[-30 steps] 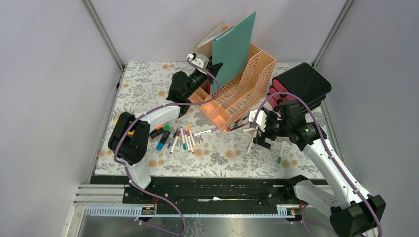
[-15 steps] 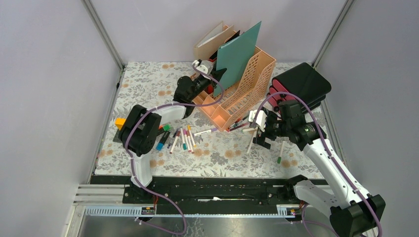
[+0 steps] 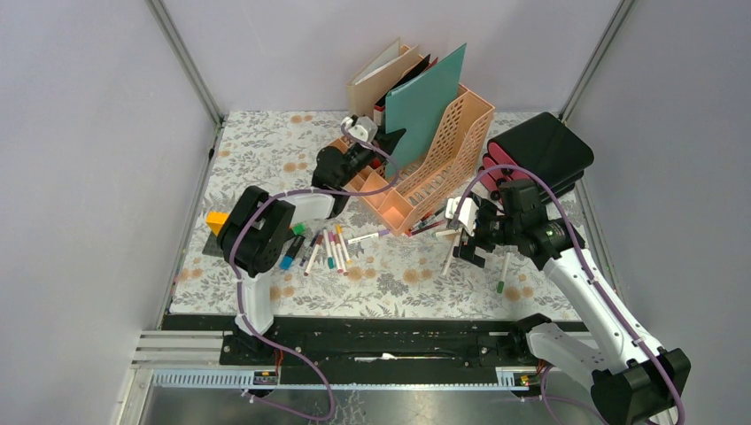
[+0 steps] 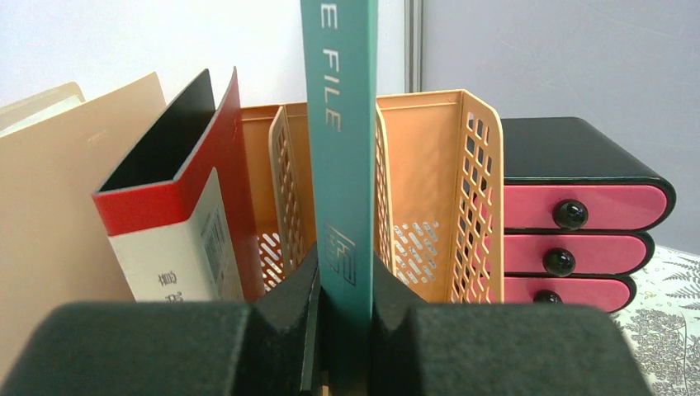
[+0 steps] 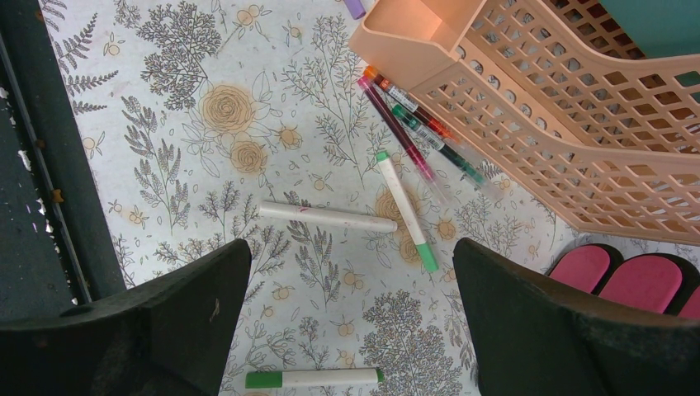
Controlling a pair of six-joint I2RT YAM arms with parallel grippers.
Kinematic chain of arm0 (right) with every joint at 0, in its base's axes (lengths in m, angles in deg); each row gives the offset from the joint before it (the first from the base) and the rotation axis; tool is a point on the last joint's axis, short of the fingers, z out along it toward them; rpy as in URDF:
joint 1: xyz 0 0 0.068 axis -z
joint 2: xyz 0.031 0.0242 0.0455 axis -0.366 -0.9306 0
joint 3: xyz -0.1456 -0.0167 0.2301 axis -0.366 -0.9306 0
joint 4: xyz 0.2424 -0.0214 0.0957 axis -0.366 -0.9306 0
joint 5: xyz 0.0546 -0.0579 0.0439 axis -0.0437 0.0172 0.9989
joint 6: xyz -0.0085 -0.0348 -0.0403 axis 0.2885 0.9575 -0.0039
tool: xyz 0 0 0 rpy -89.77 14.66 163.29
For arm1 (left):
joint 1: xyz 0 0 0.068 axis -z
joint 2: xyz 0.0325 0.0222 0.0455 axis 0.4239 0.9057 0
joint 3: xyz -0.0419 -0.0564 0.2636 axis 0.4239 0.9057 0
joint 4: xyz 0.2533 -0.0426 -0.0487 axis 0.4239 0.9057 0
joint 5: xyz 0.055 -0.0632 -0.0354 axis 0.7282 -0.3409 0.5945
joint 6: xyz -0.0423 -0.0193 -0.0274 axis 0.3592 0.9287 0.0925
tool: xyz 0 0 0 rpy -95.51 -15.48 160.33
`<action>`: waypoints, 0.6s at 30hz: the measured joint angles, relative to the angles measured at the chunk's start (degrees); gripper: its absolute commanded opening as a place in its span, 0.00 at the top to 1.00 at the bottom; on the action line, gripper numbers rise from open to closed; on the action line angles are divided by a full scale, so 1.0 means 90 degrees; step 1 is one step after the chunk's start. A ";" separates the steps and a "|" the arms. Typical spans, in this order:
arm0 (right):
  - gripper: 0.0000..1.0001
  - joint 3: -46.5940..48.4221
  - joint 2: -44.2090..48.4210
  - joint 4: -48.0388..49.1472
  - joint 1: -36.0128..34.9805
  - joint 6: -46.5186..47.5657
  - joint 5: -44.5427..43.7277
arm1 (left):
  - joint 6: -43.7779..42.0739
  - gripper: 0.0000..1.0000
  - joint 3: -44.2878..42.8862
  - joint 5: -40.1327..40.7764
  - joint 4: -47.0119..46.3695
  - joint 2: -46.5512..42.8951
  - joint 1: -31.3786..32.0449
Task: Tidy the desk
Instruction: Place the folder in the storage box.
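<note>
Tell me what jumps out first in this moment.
A tall teal folder, pinched between the left fingers, rises from the peach rack at the back of the desk. Markers lie scattered before the rack, the right fingers wide open above some. A black box with pink drawers sits back right.

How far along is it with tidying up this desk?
Done: a beige folder and a red-and-black one stand upright by the peach rack. In hand: the left end effector grips a teal file, upright at the rack. Left: many markers lie loose on the desk; the right end effector hangs open above some.
</note>
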 measured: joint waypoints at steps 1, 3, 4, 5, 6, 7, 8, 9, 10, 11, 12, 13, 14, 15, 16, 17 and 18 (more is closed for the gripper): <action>0.00 0.0000 0.0000 -0.0002 0.0000 0.0000 0.0000 | 0.0022 1.00 0.0041 -0.0002 -0.0046 0.0000 0.0000; 0.00 0.0000 -0.0002 0.0000 0.0000 0.0000 0.0000 | 0.0039 1.00 0.0129 -0.0019 -0.0131 0.0000 0.0000; 0.00 0.0000 -0.0002 0.0000 0.0000 0.0000 0.0002 | 0.0039 1.00 0.0163 -0.0022 -0.0155 0.0000 0.0000; 0.00 0.0000 -0.0002 0.0000 0.0000 0.0000 0.0002 | 0.0041 1.00 0.0199 -0.0019 -0.0189 0.0000 0.0000; 0.00 0.0000 -0.0002 -0.0002 0.0000 0.0000 0.0002 | 0.0041 0.99 0.0233 -0.0022 -0.0255 0.0000 0.0000; 0.00 0.0000 -0.0002 -0.0002 0.0000 0.0000 0.0002 | 0.0041 0.97 0.0262 -0.0022 -0.0304 0.0000 0.0000; 0.00 0.0000 -0.0002 -0.0002 0.0000 0.0000 0.0005 | 0.0041 0.96 0.0289 -0.0019 -0.0362 0.0000 0.0000; 0.00 -0.0002 -0.0002 -0.0002 0.0000 0.0000 0.0005 | 0.0041 0.94 0.0318 -0.0019 -0.0427 0.0000 0.0000; 0.00 -0.0002 -0.0002 -0.0002 0.0000 0.0000 0.0005 | 0.0041 0.93 0.0338 -0.0019 -0.0469 0.0000 0.0000; 0.00 -0.0002 -0.0002 -0.0002 0.0000 0.0000 0.0010 | 0.0041 0.92 0.0350 -0.0019 -0.0493 0.0000 0.0000; 0.00 -0.0002 -0.0002 -0.0002 0.0000 0.0000 0.0010 | 0.0044 0.92 0.0355 -0.0019 -0.0508 0.0000 0.0000; 0.00 -0.0002 -0.0002 0.0000 0.0000 0.0000 0.0012 | 0.0044 0.91 0.0355 -0.0019 -0.0510 0.0000 0.0000; 0.00 -0.0002 -0.0002 0.0000 0.0000 0.0000 0.0019 | 0.0044 0.91 0.0355 -0.0017 -0.0510 0.0000 0.0000; 0.00 -0.0002 -0.0002 -0.0002 0.0000 0.0000 0.0032 | 0.0044 0.91 0.0355 -0.0017 -0.0515 0.0005 0.0000; 0.00 -0.0002 -0.0002 -0.0002 0.0000 0.0000 0.0032 | 0.0044 0.91 0.0355 -0.0015 -0.0529 0.0010 0.0000; 0.00 -0.0002 -0.0002 -0.0002 0.0000 0.0000 0.0034 | 0.0044 0.91 0.0355 -0.0015 -0.0537 0.0015 0.0000; 0.00 -0.0002 -0.0002 -0.0002 0.0000 0.0000 0.0034 | 0.0044 0.91 0.0355 -0.0010 -0.0554 0.0022 0.0000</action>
